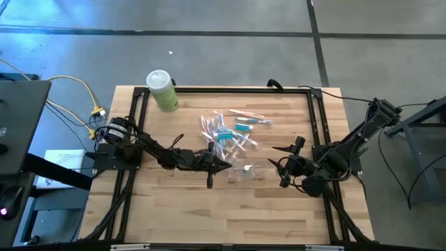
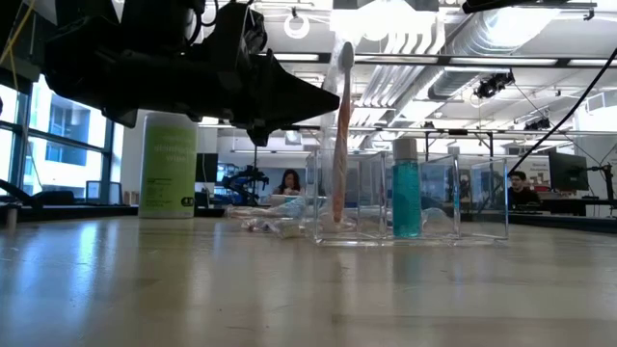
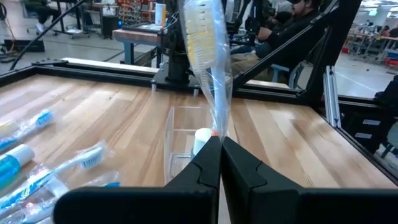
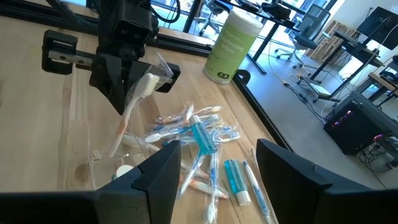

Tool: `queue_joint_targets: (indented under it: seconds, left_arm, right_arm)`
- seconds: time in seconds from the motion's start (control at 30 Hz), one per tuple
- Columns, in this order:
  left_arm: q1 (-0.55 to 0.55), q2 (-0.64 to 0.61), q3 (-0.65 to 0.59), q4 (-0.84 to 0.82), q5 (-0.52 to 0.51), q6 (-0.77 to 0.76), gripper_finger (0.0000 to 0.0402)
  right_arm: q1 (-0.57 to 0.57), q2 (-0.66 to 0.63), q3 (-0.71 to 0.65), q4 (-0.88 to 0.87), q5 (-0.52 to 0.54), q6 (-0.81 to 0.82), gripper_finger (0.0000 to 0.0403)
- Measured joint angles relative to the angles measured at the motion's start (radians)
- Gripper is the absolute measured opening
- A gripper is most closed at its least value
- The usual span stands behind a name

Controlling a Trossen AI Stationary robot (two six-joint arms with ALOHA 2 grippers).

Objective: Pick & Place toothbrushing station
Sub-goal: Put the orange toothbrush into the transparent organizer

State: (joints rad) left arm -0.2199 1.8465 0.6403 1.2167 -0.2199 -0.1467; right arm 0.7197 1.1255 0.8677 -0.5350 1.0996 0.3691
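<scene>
My left gripper reaches in level from the table's left and is shut on a plastic-wrapped toothbrush. The brush stands almost upright, bristle head on top. Its lower end is inside the see-through holder, where a teal tube also stands upright. Several more wrapped toothbrushes and tubes lie loose in a pile just beyond the holder. My right gripper hovers open to the holder's right with nothing between its fingers, looking down on the pile. My left gripper pinches the toothbrush's wrapped handle below the bristle head, between its two fingers. The fingers come level from the table's left and lie across the brush. The brush leans slightly, with its lower end down in the holder.
A light-green bottle with a white cap stands at the table's far left. A black frame runs round the wooden tabletop. The near half of the table is bare wood. People sit in the room beyond.
</scene>
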Motion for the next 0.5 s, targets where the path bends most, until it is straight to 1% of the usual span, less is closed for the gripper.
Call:
queue_joint_targets:
  seconds: [0.13,0.5]
  left_arm:
    - [0.002,0.0,0.0,0.003,0.0,0.039,0.0003]
    - [0.002,0.0,0.0,-0.001,0.0,0.042,0.0003]
  right_arm:
    - [0.0,0.0,0.0,0.0,-0.002,-0.001,0.0202]
    - [0.0,0.0,0.0,0.0,-0.002,-0.007,0.0202]
